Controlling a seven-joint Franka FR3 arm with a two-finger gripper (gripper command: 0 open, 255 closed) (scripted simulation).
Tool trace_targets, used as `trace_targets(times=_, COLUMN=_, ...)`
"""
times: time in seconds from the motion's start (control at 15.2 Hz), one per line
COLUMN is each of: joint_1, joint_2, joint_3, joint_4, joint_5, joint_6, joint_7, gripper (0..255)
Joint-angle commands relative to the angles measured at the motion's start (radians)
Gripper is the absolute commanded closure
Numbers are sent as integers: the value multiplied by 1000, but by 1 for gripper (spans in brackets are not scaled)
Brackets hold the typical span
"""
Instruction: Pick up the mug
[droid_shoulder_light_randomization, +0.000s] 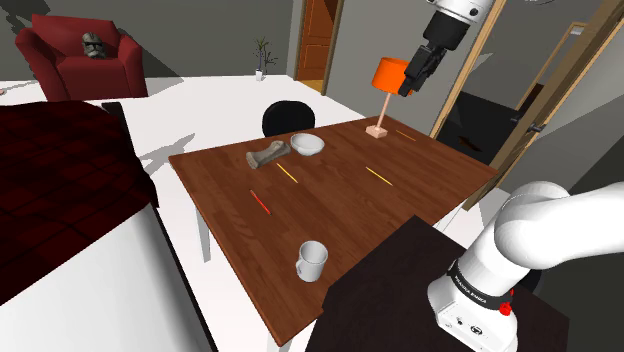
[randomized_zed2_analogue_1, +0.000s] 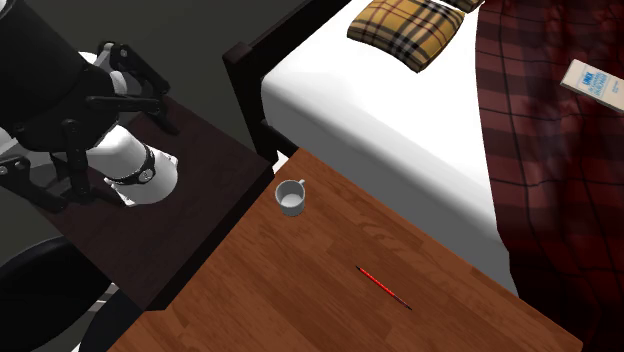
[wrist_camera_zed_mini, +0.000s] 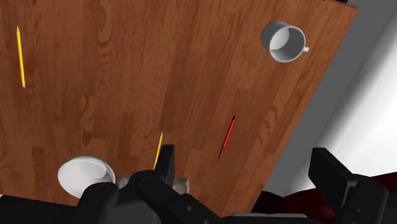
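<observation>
Wooden table (droid_shoulder_light_randomization: 350, 205) sits beside a bed (randomized_zed2_analogue_1: 380, 110) with a dark red plaid cover, and the arm's dark stand (droid_shoulder_light_randomization: 400, 290) butts against the table's near side in the shoulder view. Mug (droid_shoulder_light_randomization: 311, 260) is white and upright with its mouth up. It stands alone near the table edge closest to the stand and well apart from everything else, so there's no clutter to dodge. Gripper (droid_shoulder_light_randomization: 410, 80) hangs high on the stand's side of the table, well short of the orange lamp (droid_shoulder_light_randomization: 385, 78), nowhere near the mug. In the wrist view the fingers are spread wide with nothing between them, so it's empty and ready for a grasp. From that height the wrist camera takes in most of the tabletop: mug (wrist_camera_zed_mini: 284, 42) at the upper right, red pencil (wrist_camera_zed_mini: 227, 136) below it in the picture, white bowl (wrist_camera_zed_mini: 86, 177) and a yellow pencil (wrist_camera_zed_mini: 158, 150) low in the picture by the fingers but off toward the table's far side. The handle pokes out toward the table edge, so my read is that a rim or body pinch from above is simpler than going for the handle. Task looks barely started: a move sideways to the mug is needed, then a descent. Main risk I see is that the mug is close to the edge and a nudge could push it off.
</observation>
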Motion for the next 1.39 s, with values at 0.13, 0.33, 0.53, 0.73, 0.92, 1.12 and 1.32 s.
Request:
trace_targets(times=0.13, joint_1=2, joint_2=-3, joint_3=15, joint_4=-64, joint_5=9, joint_6=52, joint_7=19, gripper=0)
trace_targets(times=0.33, joint_1=7, joint_2=1, joint_3=39, joint_4=-154, joint_5=25, joint_6=132, joint_7=48, gripper=0)
trace_targets(times=0.53, joint_1=14, joint_2=16, joint_3=64, joint_4=-236, joint_5=43, joint_6=217, joint_7=77, gripper=0)
trace_targets(times=0.73, joint_1=23, joint_2=45, joint_3=91, joint_4=-309, joint_5=63, joint_6=306, joint_7=106, gripper=0)
trace_targets(times=0.92, joint_1=34, joint_2=90, joint_3=119, joint_4=-373, joint_5=84, joint_6=401, joint_7=136, gripper=0)
trace_targets(times=1.12, joint_1=46, joint_2=151, joint_3=148, joint_4=-426, joint_5=107, joint_6=504, joint_7=164, gripper=0)
trace_targets(times=1.32, joint_1=58, joint_2=230, joint_3=178, joint_4=-468, joint_5=130, joint_6=613, joint_7=193, gripper=0)
